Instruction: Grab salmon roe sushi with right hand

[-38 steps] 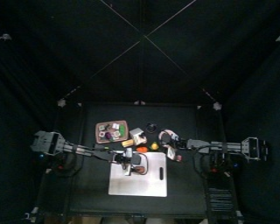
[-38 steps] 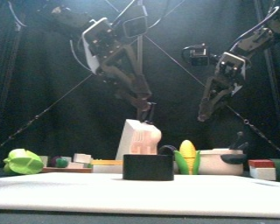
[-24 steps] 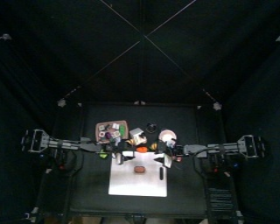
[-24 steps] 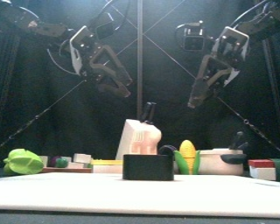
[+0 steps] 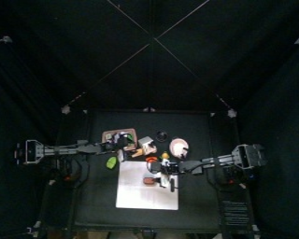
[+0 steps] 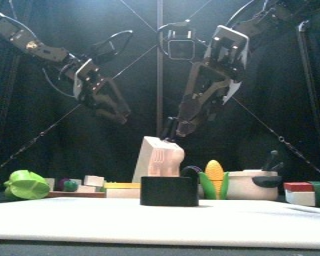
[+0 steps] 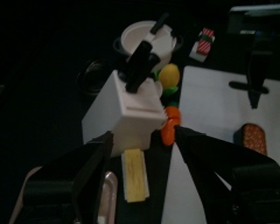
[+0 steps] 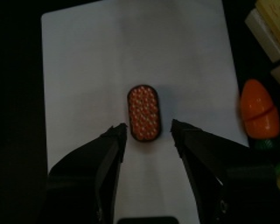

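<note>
Right wrist view showed us the oval, dark-wrapped sushi piece topped with orange salmon roe [image 8: 143, 111] lying lengthwise on the white rectangular mat [image 8: 84, 105], directly ahead of the right hand [image 8: 146, 133], whose black jaws stood well apart with one tip on either side of the near end of the piece. We judged they were spread like this so the roll could pass between them on the way down; nothing was clamped yet. An orange carrot-shaped toy [image 8: 259, 109] lay at about three o'clock from the sushi, just off the mat's edge, clear enough that a straight descent should not have disturbed it.

From the front, we saw the right arm [image 6: 210, 80] leaning in over the middle of the surface, above the black box-like block [image 6: 168, 190], which was the sushi seen from the side.

The left gripper [image 7: 143, 162] hung back at the nine o'clock side of the top view, jaws apart and holding nothing, facing a white carton-shaped block [image 7: 129, 109]. We took it to be parked out of the working arm's way.
</note>
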Robot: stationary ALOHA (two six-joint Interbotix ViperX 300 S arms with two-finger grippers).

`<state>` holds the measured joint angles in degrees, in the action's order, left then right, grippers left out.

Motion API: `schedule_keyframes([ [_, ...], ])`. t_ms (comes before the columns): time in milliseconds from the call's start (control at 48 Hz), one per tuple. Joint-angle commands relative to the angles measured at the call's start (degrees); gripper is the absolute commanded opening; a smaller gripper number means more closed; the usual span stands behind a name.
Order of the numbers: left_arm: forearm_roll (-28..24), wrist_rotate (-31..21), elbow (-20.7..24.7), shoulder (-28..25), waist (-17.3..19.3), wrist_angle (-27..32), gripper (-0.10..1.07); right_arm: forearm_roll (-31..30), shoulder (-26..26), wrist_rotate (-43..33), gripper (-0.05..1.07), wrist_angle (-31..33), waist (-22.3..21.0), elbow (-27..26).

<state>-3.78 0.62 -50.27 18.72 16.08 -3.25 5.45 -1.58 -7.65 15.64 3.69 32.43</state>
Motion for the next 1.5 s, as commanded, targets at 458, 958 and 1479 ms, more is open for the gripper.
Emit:
schedule_keyframes([
  [458, -2.9, -0.53, -13.54, 19.51, 2.46, -12.83, 0.92, -3.25, 9.49, 0.0, 0.98, 10.2, 0.7, -10.63],
  [958, 0.53, -0.35, -16.96, 22.24, 2.29, -15.21, 0.92, -6.06, 13.54, 0.0, 0.98, 12.92, 1.14, -13.18],
  [1479, 2.99, -0.44, -16.87, 22.24, 2.29, -15.21, 0.92, -6.24, 16.7, 0.0, 0.98, 13.1, 2.2, -15.03],
])
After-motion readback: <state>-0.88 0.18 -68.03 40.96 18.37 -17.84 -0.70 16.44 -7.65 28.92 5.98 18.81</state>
